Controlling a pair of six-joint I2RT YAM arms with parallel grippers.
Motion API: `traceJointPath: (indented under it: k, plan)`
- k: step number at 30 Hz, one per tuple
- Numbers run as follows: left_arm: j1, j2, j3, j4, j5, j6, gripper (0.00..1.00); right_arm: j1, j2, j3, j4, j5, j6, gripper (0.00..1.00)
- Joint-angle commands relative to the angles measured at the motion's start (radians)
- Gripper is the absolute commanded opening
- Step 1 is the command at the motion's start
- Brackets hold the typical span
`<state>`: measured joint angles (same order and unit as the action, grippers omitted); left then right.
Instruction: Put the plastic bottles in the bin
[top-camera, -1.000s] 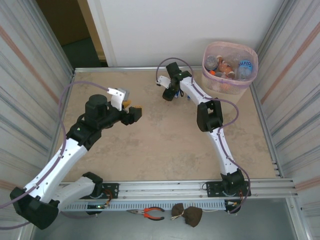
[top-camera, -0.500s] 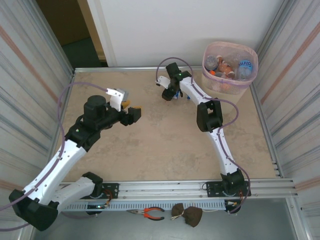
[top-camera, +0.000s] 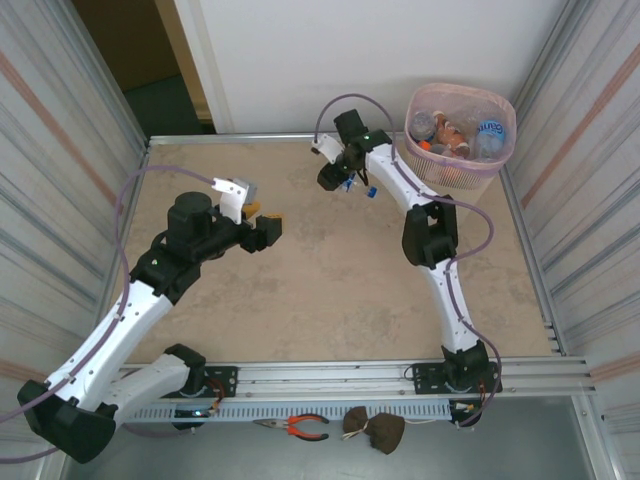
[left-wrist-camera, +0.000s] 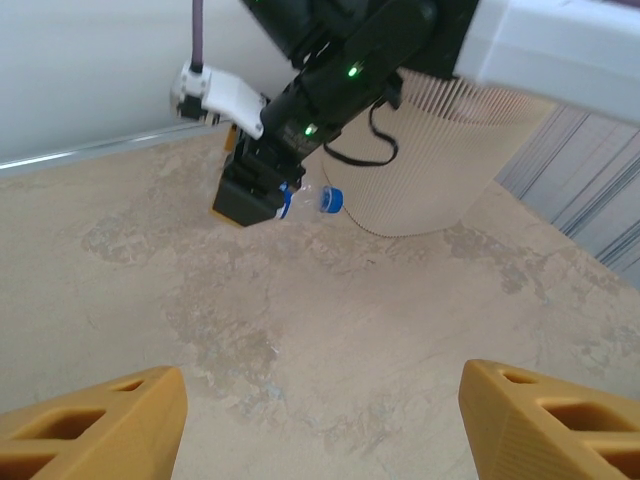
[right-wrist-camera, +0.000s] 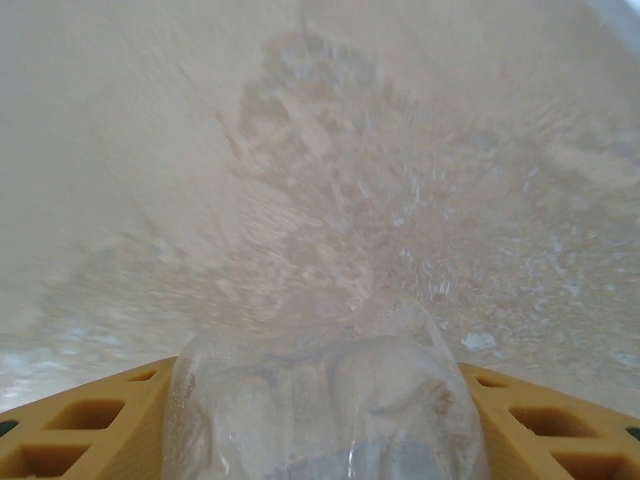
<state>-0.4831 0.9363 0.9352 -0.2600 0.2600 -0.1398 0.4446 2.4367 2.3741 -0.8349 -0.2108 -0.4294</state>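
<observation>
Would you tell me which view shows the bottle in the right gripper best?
The left wrist view: the bottle juts from the right gripper, its blue cap and clear neck plain against the table. The right wrist view gives its clear body close and blurred; the top view, a tiny blue cap.

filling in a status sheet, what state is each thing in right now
right gripper: shut on the clear bottle
clear bottle: held between the fingers, blue cap on
left gripper: open, empty, above the table
bin: upright, several bottles inside
</observation>
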Motion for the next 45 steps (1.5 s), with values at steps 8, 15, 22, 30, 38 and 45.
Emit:
traceJointPath:
  k: [8, 15, 22, 30, 38, 45]
  plan:
    - [0.009, -0.022, -0.020, 0.076, -0.005, -0.014, 0.73, -0.010, -0.316, -0.119, 0.135, -0.178, 0.254, 0.53]
    - [0.009, -0.009, -0.025, 0.111, 0.001, -0.017, 0.73, -0.075, -0.534, -0.232, 0.296, -0.291, 0.408, 0.52]
    - [0.009, 0.031, -0.024, 0.162, 0.017, -0.024, 0.73, -0.236, -0.756, -0.460, 0.649, -0.400, 0.688, 0.50]
    - [0.009, 0.090, -0.002, 0.199, 0.049, -0.034, 0.72, -0.425, -0.848, -0.691, 1.025, -0.370, 0.982, 0.48]
    - [0.009, 0.096, -0.001, 0.203, 0.050, -0.036, 0.72, -0.482, -0.840, -0.858, 1.207, -0.330, 1.061, 0.47]
    - [0.009, 0.100, -0.003, 0.205, 0.048, -0.040, 0.72, -0.496, -0.830, -0.977, 1.289, -0.345, 1.091, 0.46]
